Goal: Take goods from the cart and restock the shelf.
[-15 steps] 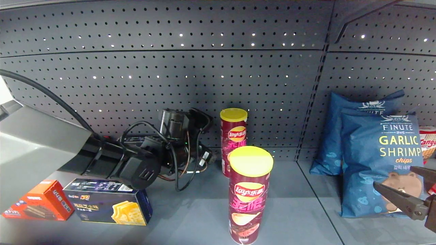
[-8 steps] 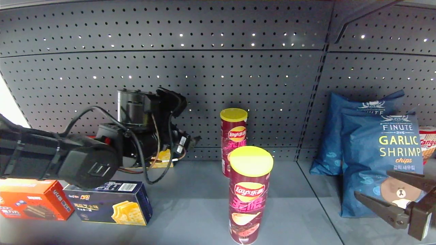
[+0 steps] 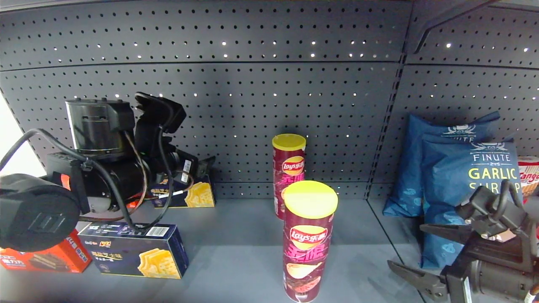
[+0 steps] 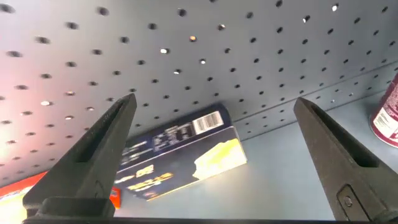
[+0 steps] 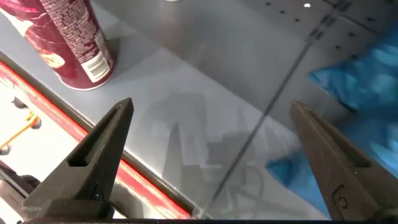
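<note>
Because the right end effector, spread and empty like the left end effector, sits lower right near the front chip can, a careless swing could topple it.

two cans, four boxes, two bags

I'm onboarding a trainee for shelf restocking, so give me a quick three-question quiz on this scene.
1. True or false: the left pincer is shut.
2. How many chip cans stand on the shelf? A one, B two, C four.
3. Fill in: the snack bags behind the right pincer are ___ in colour.

Key: 1 false, it is open and empty. 2 B. 3 blue.
</note>
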Tool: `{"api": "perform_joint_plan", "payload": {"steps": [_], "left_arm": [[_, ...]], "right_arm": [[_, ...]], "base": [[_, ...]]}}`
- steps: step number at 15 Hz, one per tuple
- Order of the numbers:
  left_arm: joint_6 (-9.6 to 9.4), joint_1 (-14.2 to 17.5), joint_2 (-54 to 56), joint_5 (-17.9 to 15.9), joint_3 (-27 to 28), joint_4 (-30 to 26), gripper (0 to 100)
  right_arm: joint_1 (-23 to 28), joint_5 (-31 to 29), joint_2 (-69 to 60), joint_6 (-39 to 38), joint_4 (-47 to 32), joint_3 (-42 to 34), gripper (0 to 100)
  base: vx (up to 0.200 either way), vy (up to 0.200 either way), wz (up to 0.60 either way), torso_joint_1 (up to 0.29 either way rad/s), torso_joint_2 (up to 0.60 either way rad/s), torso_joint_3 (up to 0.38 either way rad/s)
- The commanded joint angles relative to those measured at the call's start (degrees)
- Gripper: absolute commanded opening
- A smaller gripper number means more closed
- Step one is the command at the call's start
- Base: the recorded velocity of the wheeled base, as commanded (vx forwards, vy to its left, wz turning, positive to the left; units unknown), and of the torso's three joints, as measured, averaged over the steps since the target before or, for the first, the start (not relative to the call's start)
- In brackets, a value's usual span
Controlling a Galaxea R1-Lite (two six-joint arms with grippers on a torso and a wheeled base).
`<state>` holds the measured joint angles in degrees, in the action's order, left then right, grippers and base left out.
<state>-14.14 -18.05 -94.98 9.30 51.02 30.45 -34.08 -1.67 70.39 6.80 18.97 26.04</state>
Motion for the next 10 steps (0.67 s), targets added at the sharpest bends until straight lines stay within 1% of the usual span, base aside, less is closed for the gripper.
{"api": "perform_joint_plan", "payload": {"steps": [1,3,4,6,10], "left_arm": [[-0.01,0.4,1.5,0.0,-0.3,0.0,100],[-0.01,0.4,1.5,0.0,-0.3,0.0,100],[-0.01,0.4,1.8,0.0,-0.4,-0.1,100],[-0.01,0.4,1.8,-0.1,-1.1,0.2,100],[-0.01,0.5,1.8,-0.1,-1.0,0.2,100]], "right_arm": [[-1.5,-0.3,4.3,-0.1,0.0,1.5,100],[-1.8,-0.3,4.9,-0.1,0.0,1.8,100],[-3.9,-0.3,7.2,-0.1,0.0,3.6,100],[-5.3,-0.4,9.9,-0.1,0.0,5.7,100],[-6.2,-0.4,13.2,-0.1,0.1,8.8,100]], "base": [[0.000,0.000,0.00,0.000,0.00,0.000],[0.000,0.000,0.00,0.000,0.00,0.000],[0.000,0.000,0.00,0.000,0.00,0.000],[0.000,0.000,0.00,0.000,0.00,0.000],[0.000,0.000,0.00,0.000,0.00,0.000]]}}
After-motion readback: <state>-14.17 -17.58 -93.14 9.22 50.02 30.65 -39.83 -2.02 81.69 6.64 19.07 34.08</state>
